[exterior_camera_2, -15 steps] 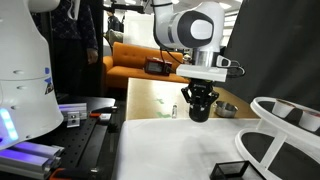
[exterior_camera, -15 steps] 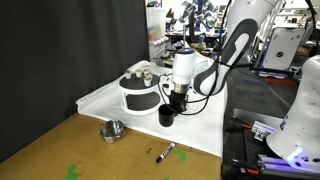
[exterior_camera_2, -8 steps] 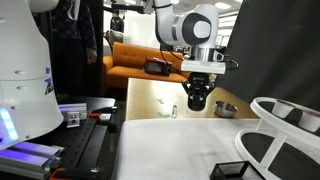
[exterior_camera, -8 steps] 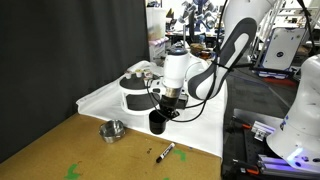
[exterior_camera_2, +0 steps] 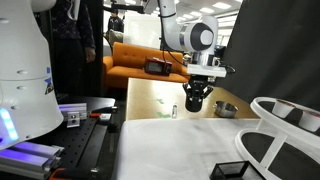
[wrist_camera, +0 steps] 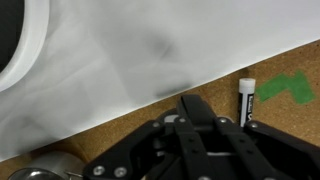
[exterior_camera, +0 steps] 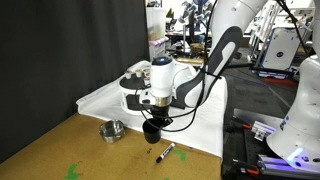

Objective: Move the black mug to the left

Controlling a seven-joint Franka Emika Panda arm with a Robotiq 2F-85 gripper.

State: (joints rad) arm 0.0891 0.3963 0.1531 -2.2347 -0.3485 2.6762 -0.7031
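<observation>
While the claw (exterior_camera: pixel 152 121) is clenching on the black mug (exterior_camera: pixel 152 132), the mug is hanging straight beneath it, so no reach is being called for: the two are already travelling as one piece. The mug's long axis is standing upright, in line with the fingers. It is sitting low over the place where the white cloth (exterior_camera: pixel 100 103) is giving way to the bare cork tabletop (exterior_camera: pixel 60 150). Whether its base is touching that surface or floating just off it, I cannot tell. In the wrist view the dark claw is filling the lower edge, and the mug is not separating from it.

What is mattering for a sideways carry is the company around it. The small silver bowl (exterior_camera: pixel 111 130) is lying near the mug on one flank, the marker (exterior_camera: pixel 165 152) is lying near on the camera's side, and the round white two-tier stand (exterior_camera: pixel 137 95) is standing just behind. By my judgement a low slide towards the bowl is risking a knock, so a little lift first is looking wise.
</observation>
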